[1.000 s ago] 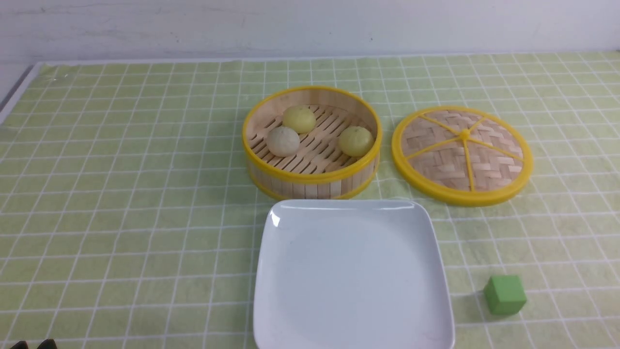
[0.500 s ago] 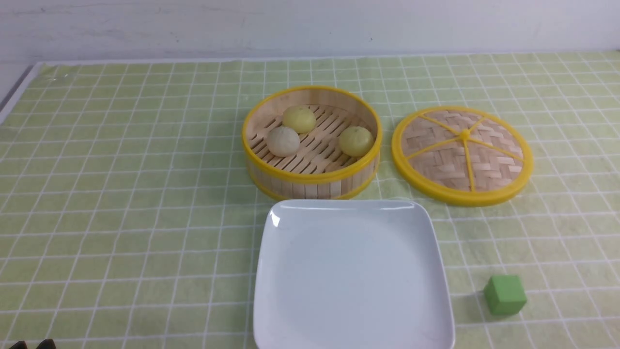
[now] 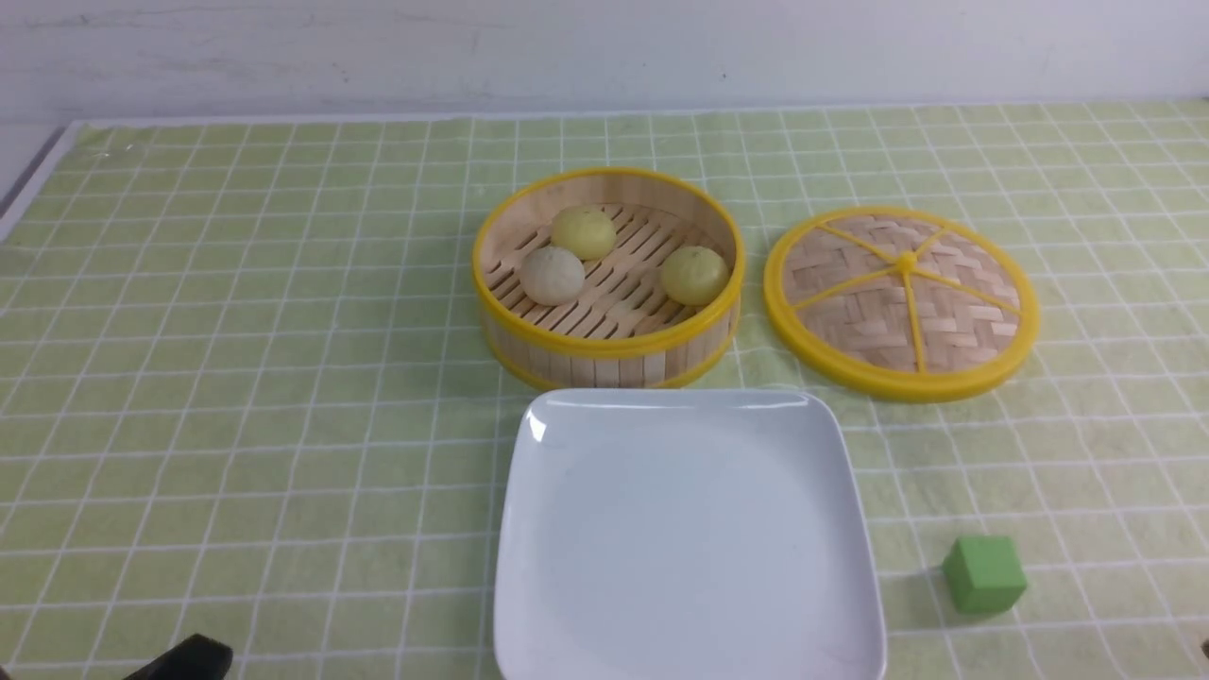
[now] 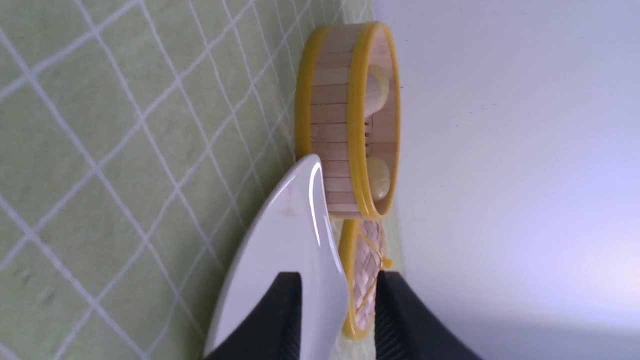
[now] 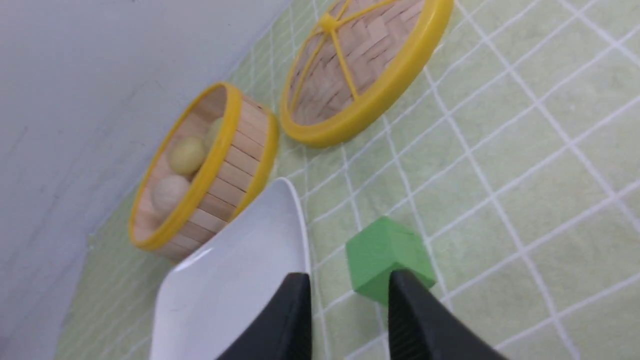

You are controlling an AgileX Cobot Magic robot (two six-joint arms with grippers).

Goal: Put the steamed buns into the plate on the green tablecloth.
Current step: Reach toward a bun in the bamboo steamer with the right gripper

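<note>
Three steamed buns lie in the round bamboo steamer basket: a pale yellow one at the back, a greyish one on the left and a second yellow one on the right. The white square plate lies bare on the green tablecloth, just in front of the basket. My left gripper is open and holds nothing; in the front view only a dark part of it shows at the bottom left, far from the buns. My right gripper is open and hangs near the plate's right side.
The woven steamer lid lies flat to the right of the basket. A small green cube stands right of the plate, close ahead of my right gripper's fingers. A white wall rises behind the table's far edge.
The left gripper has shifted rightward along the bottom edge of the front view. Buns, basket, plate, lid and cube have not moved.
</note>
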